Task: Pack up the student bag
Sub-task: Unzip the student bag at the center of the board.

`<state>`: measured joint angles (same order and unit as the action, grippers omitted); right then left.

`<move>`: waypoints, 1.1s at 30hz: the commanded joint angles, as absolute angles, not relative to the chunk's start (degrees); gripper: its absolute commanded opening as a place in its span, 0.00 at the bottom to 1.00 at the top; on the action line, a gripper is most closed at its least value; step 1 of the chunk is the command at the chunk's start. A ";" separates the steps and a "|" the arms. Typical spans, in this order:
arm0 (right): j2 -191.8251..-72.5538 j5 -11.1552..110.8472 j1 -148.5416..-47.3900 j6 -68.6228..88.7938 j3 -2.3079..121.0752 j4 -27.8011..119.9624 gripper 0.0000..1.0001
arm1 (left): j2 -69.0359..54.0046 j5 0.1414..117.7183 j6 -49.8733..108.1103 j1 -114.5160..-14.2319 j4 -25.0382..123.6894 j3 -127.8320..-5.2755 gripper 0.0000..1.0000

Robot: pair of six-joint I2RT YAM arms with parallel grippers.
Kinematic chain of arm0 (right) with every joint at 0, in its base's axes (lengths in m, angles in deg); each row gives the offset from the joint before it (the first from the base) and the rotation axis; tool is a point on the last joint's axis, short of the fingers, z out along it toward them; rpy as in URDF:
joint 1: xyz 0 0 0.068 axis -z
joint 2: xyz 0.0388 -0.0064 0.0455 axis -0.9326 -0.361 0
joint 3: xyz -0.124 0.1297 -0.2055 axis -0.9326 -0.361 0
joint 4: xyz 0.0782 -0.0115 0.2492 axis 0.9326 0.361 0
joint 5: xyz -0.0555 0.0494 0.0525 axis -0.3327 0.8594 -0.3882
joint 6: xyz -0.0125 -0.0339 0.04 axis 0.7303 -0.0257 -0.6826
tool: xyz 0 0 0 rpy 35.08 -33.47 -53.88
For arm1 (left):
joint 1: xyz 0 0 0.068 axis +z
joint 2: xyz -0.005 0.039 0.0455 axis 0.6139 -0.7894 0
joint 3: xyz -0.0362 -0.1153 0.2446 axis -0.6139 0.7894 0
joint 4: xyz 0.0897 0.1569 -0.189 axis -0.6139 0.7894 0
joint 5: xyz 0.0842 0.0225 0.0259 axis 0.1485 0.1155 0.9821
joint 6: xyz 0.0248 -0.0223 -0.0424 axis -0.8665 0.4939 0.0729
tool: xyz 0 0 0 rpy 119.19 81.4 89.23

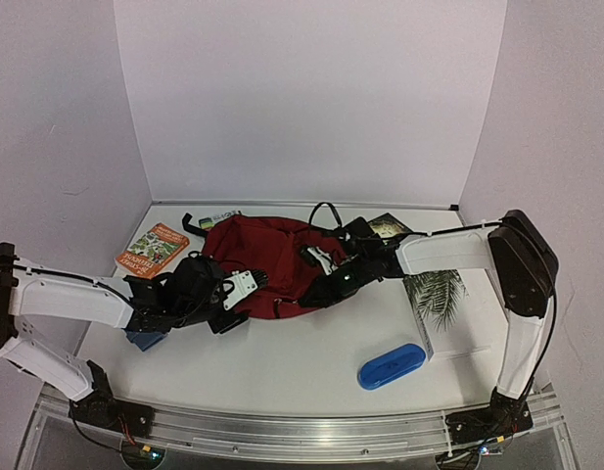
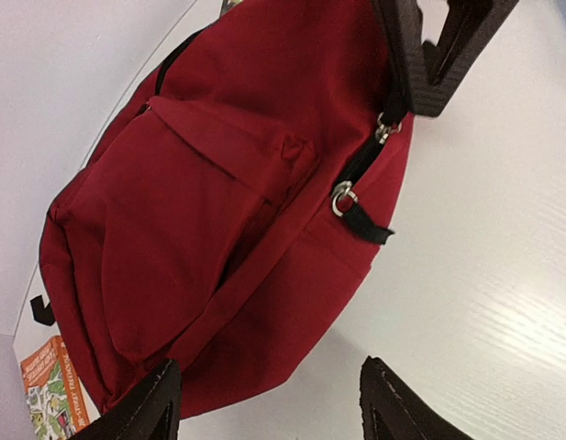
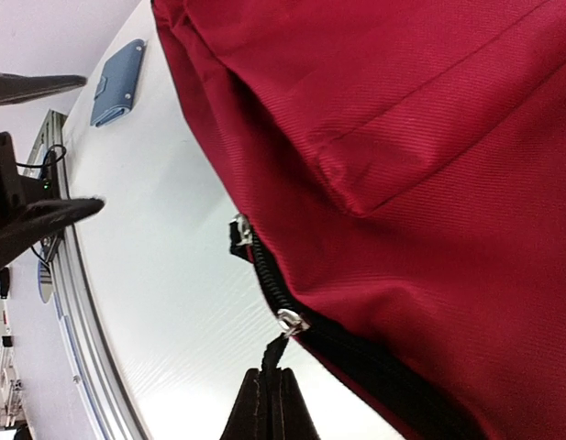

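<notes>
Top external: the red backpack (image 1: 267, 257) lies flat on the table (image 1: 311, 343), toward the back, between the left gripper (image 1: 233, 292) and right gripper (image 1: 331, 286). Left wrist: its fingers (image 2: 154, 412) are spread and empty, near the backpack's edge. Right wrist: its fingers (image 3: 255, 412) are pressed together, apparently pinching the black zipper pull (image 3: 275, 353).

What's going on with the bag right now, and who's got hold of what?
The right gripper is pinched shut on the black zipper pull at the edge of the dark red backpack, which lies flat on the white table. The left gripper is open at the bag's rim and holds nothing. The orange book, the palm-leaf book and the blue oblong case lie outside the bag.
</notes>
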<state>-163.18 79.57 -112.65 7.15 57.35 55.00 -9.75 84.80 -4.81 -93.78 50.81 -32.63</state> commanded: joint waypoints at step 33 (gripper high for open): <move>-152.23 78.83 -99.92 15.44 51.16 60.58 0.00 | -15.31 91.57 -9.17 -93.94 54.99 -36.05 0.00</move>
